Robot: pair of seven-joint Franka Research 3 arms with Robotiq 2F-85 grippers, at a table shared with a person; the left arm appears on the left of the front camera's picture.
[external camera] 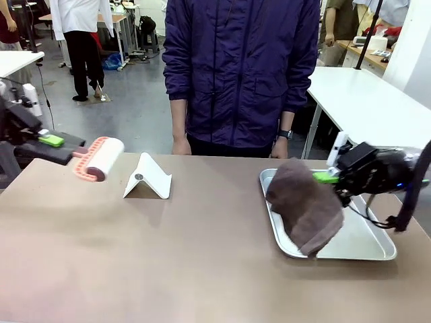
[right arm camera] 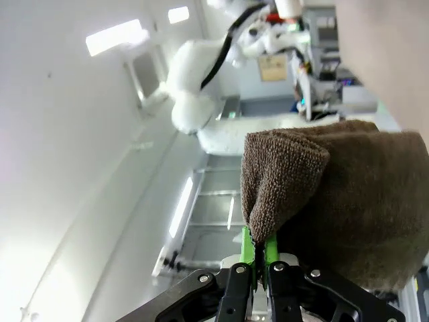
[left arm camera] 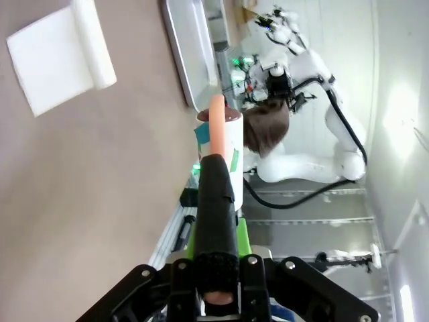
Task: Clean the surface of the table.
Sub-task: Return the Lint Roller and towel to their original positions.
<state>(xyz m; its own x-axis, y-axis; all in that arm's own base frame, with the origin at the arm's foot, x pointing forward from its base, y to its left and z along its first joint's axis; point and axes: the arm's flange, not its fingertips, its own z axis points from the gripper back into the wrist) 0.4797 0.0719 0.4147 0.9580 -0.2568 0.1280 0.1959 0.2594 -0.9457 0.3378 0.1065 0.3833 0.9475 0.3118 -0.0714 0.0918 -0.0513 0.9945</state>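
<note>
Front view: left hand (external camera: 59, 143) clamped on lint roller (external camera: 101, 159) above worktop (external camera: 175, 256) left edge, right hand (external camera: 335, 177) pinching brown towel (external camera: 306, 205) over metal tray (external camera: 367, 242) by right edge; no wiping contact yet, cleaning seemingly all ahead.

table (external camera: 168, 256) | wide, matte taupe-brown top | level, spanning the front view's lower half | smooth

The wide matte taupe-brown bench (external camera: 168, 256) carries a white folded tent-shaped card stand (external camera: 148, 178) at upper left and a rectangular silver metal tray (external camera: 363, 242) at right
</note>
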